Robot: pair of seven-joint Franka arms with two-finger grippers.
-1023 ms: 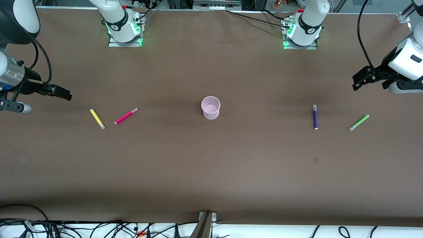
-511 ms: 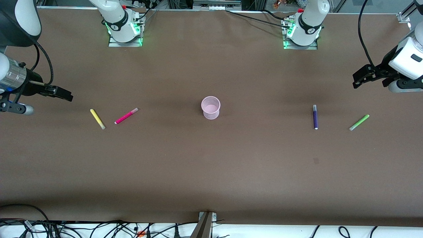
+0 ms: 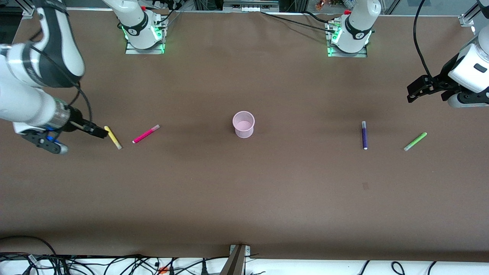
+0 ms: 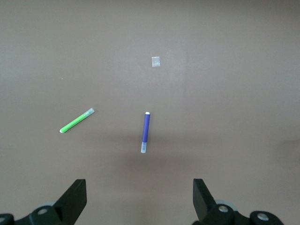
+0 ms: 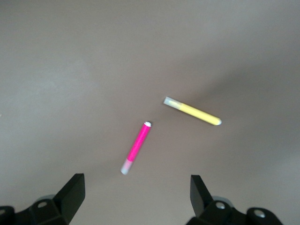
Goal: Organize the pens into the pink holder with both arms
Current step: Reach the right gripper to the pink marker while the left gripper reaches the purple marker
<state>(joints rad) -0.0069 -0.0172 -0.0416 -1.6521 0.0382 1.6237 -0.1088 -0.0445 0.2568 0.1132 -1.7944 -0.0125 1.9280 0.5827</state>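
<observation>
Front view: you have nothing done yet. The pink holder stands upright and empty mid-desk, and all four pens lie flat on the desk: the yellow pen and magenta pen toward the right arm's end, the purple pen and green pen toward the left arm's end. The right end effector is moving down, still well above the desk, toward the yellow pen; the left end effector hangs over bare desk above its pair. Left wrist view: your left end effector is spread wide and empty, purple pen and green pen below it. Right wrist view: right end effector likewise wide, empty, above the magenta pen and yellow pen. All four pickups and drops remain.
</observation>
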